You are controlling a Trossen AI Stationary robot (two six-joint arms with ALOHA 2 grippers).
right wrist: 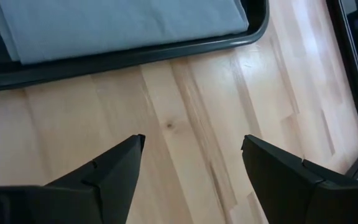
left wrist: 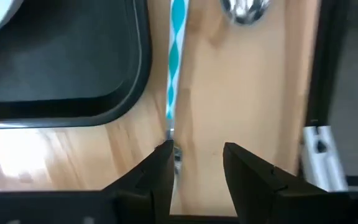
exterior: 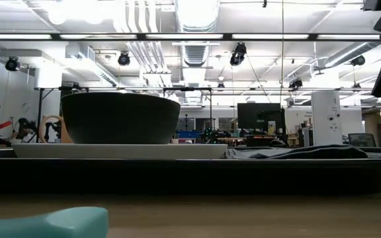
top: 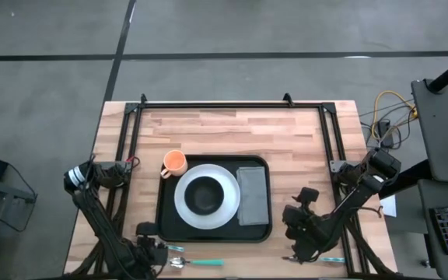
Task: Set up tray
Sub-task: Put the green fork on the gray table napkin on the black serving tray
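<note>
The black tray (top: 169, 225) lies mid-table and holds a white plate (top: 183, 204) with a dark bowl (top: 204, 194) on it. A grey folded napkin (top: 253, 194) lies in the tray's right part. An orange cup (top: 175, 162) stands at the tray's far left corner. A teal-handled utensil (top: 202, 262) lies on the wood along the tray's near edge. My left gripper (top: 158, 253) is open and low at that utensil's left end (left wrist: 175, 152). My right gripper (right wrist: 191, 149) is open and empty over bare wood, off the tray's near right corner (right wrist: 253, 28). My left gripper points down near the teal-handled utensil. The utensil's thin metal end (left wrist: 175, 152) appears right at the inner side of one fingertip (left wrist: 160, 165). I cannot tell whether they touch. The utensil lies flat on the table.
A shiny spoon bowl (left wrist: 247, 9) lies on the wood beside the teal handle (left wrist: 176, 56). A second teal utensil (top: 331, 259) lies at the near edge by the right arm. A black frame (top: 232, 103) runs along the table's far and side edges. Bare wood (top: 232, 128) lies beyond the tray.
</note>
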